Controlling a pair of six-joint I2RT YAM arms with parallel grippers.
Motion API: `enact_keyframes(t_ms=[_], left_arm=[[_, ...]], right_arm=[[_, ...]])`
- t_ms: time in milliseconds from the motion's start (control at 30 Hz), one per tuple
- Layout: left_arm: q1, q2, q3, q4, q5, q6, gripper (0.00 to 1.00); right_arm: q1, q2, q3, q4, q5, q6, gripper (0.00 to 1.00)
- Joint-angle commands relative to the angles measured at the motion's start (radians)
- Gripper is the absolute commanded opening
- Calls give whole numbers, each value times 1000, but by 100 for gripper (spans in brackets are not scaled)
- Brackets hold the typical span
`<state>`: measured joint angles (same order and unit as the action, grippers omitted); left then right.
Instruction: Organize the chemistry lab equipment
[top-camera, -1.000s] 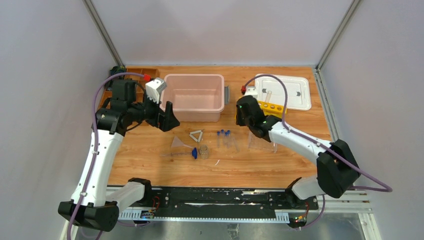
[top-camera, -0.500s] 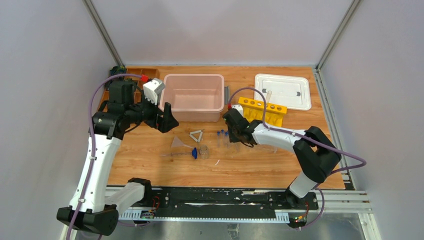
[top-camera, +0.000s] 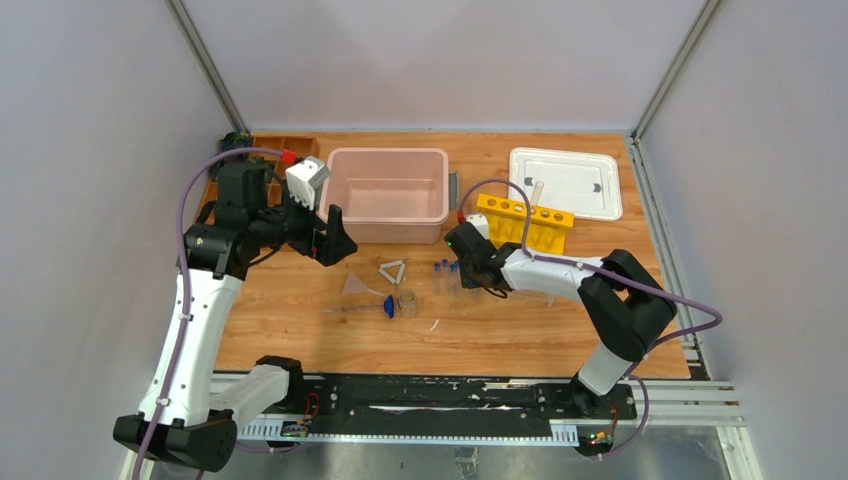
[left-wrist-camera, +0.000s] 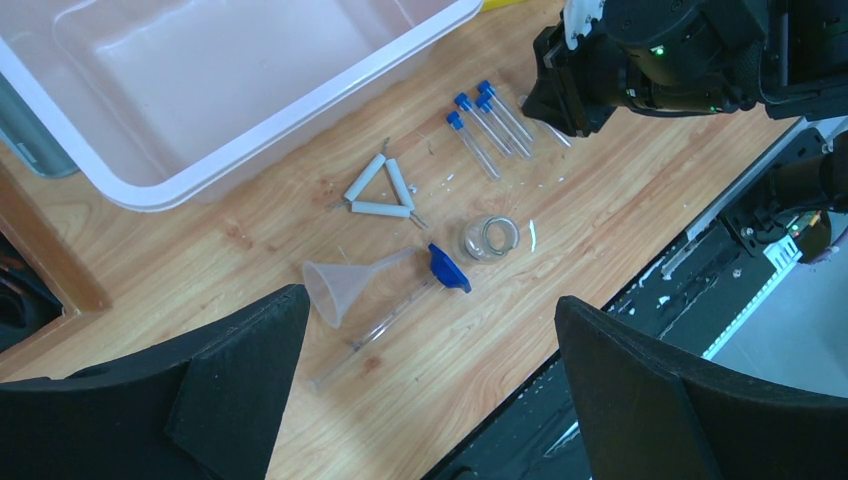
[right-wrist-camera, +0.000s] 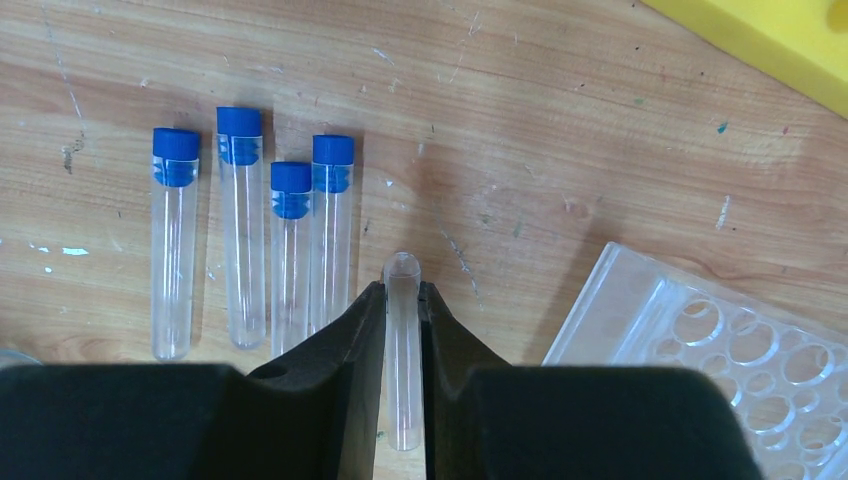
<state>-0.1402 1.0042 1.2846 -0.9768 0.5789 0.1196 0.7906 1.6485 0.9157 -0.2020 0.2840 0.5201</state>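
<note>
Where the clear glass tube (right-wrist-camera: 402, 268) lies on the tabletop (right-wrist-camera: 560, 150) beside the blue-capped vials (right-wrist-camera: 290, 230), the jaws of our right gripper (right-wrist-camera: 403, 292) pinch it; those of the left gripper (left-wrist-camera: 430, 300) gape wide, empty. A second ago the right one was still up in the air.

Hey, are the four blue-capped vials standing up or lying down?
Lying down. The blue-capped vials lie side by side on the wooden table, full lengths showing, caps all pointing the same way.

arms (top-camera: 190, 330): white links, black joints | cables (top-camera: 250, 150): purple | led (left-wrist-camera: 656, 50): green
</note>
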Motion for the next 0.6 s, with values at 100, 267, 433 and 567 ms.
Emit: enact_keyframes(t_ms=[100, 267, 433, 567], left_arm=[[-4, -14, 31, -1, 2, -8, 100], [-4, -18, 34, -11, -4, 2, 100], [-4, -18, 46, -26, 0, 12, 100], [-4, -26, 46, -26, 23, 16, 100]], right_arm=[[1, 42, -28, -21, 51, 27, 26], [-17, 42, -16, -32, 32, 34, 31], [-20, 15, -12, -49, 18, 41, 17], [-21, -73, 8, -84, 7, 56, 0]])
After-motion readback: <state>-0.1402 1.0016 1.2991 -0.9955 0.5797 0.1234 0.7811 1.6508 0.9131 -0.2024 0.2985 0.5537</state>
